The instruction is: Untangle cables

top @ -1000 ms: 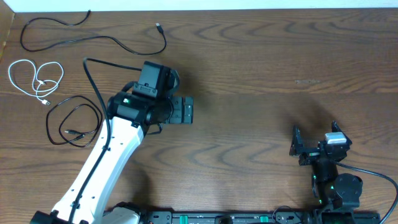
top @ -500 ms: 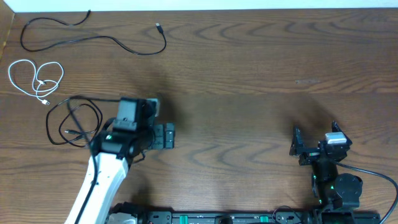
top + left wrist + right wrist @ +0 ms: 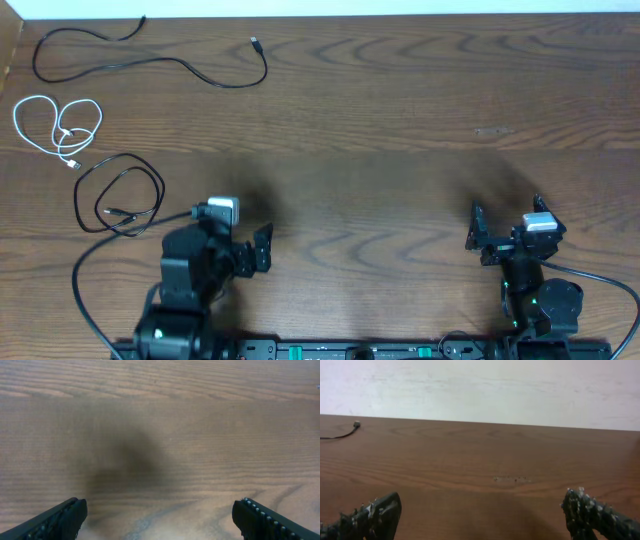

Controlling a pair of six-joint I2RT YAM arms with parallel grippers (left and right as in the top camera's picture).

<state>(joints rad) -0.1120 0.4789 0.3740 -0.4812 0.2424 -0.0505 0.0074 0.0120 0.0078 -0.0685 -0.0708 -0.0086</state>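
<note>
Three cables lie apart at the table's far left. A long black cable (image 3: pixel 150 58) snakes along the back edge; its plug end (image 3: pixel 356 424) shows in the right wrist view. A white cable (image 3: pixel 60 125) lies in small loops below it. A black coiled cable (image 3: pixel 120 195) rests nearer the front. My left gripper (image 3: pixel 235 235) (image 3: pixel 160 507) sits right of that coil, open, with only bare wood between its fingers. My right gripper (image 3: pixel 506 215) (image 3: pixel 481 500) stands open at the front right, far from all the cables and holding nothing.
A thicker black wire (image 3: pixel 90 265) runs from the left arm past the coiled cable. The wooden table (image 3: pixel 400 130) ends at a pale wall (image 3: pixel 480 385) behind. A small pale scuff (image 3: pixel 492 131) marks the wood on the right.
The left arm has pulled back from the middle left of the table to the front edge, its gripper open throughout. The right arm and the cables have stayed still.
</note>
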